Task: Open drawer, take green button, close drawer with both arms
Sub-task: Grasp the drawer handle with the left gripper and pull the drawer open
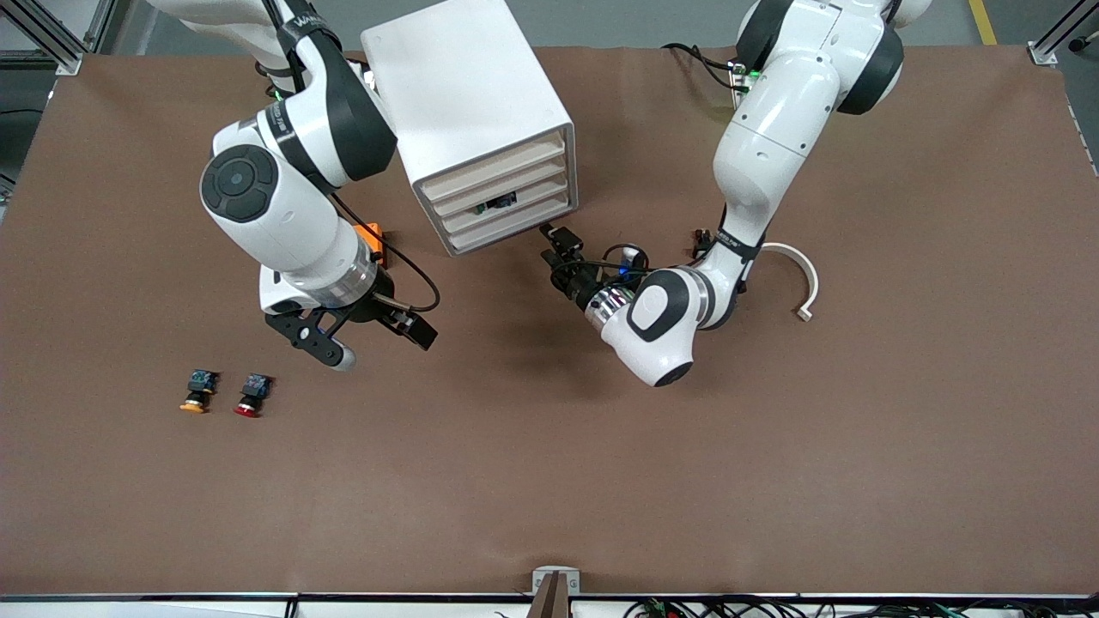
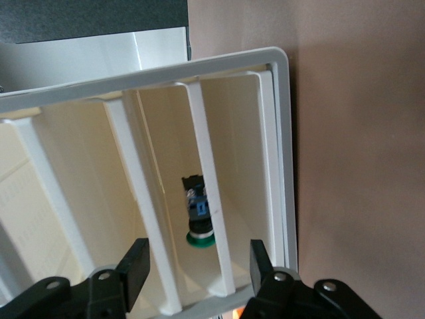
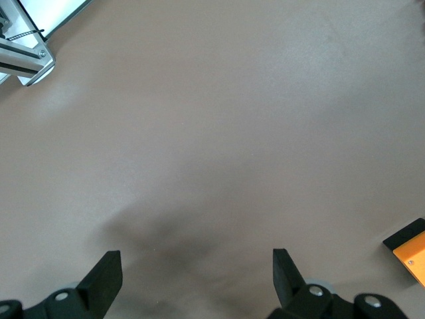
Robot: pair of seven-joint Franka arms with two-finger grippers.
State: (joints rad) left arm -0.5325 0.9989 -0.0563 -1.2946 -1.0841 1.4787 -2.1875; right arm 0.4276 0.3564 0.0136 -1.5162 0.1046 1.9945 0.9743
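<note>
Left pincer [image 1: 556,245], spread, is aimed at the drawer [image 1: 505,206] front, where the button [image 2: 197,219] is seen. Right pincer [image 1: 365,339], spread, is held waiting over the bench [image 1: 601,481]. Opening step judged in hand; a grip on the drawer's lip is called for next.

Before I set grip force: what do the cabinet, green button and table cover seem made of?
Cabinet: probably moulded plastic, smooth white with rounded edges and a slight sheen. Green button: seemingly plastic, a glossy cap on a black body. Table cover: matte brown, perhaps paper or felt.
</note>
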